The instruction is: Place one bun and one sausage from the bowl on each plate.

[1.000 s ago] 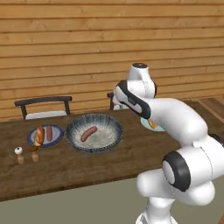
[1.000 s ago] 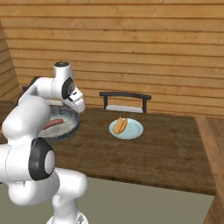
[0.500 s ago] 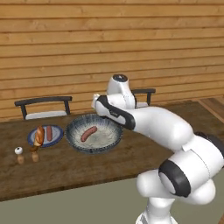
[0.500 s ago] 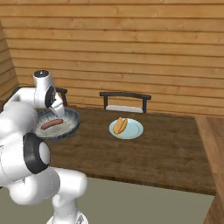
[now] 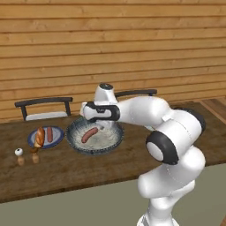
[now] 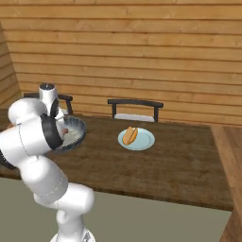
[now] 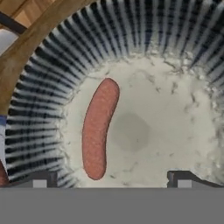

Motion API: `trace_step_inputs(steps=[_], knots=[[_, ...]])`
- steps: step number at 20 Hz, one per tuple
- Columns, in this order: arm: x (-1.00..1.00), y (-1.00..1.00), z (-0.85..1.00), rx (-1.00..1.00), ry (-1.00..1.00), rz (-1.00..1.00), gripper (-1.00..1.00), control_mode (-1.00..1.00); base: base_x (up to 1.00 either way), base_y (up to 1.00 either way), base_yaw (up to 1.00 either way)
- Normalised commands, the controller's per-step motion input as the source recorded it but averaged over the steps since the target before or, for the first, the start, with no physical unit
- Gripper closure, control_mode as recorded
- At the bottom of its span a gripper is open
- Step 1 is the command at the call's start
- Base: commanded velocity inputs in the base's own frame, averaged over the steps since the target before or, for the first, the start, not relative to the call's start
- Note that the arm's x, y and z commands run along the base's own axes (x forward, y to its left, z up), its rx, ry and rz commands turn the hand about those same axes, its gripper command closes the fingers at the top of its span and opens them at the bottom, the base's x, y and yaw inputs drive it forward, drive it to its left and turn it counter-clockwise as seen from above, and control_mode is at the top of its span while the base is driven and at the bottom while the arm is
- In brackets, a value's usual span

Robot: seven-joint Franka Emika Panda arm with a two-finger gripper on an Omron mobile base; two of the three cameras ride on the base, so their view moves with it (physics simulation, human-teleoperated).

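Work looks near its end: dark plate (image 5: 46, 137) holds bun and sausage, pale plate (image 6: 136, 139) has only a bun, and the hand (image 7: 112, 179), wide and empty, hangs over the bowl (image 5: 94, 135) with its last sausage (image 7: 99, 127).

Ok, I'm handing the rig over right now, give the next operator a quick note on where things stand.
Gripper: open, empty, hovering over the bowl.
Bowl: one sausage left inside, no bun seen in it.
Dark-rimmed plate: has a bun and a sausage, done.
Pale blue plate: has only a bun.
Left: pick the sausage from the bowl and place it on the pale blue plate.
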Motion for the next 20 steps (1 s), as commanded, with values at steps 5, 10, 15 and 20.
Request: trace_step_inputs(steps=[5,10,15,20], knots=[[0.27,0.01,-0.37,0.01,0.01,0.0,-1.0,-1.0,0.0,0.0,0.0],[0.38,0.0,-0.75,0.02,0.09,0.0,-1.0,-1.0,0.0,0.0,0.0],[0.22,0.0,-0.3,0.03,0.0,-0.01,-1.0,-1.0,0.0,0.0,0.0],[0.28,0.29,-0.4,-0.01,0.02,-0.03,-1.0,-1.0,0.0,0.0,0.0]])
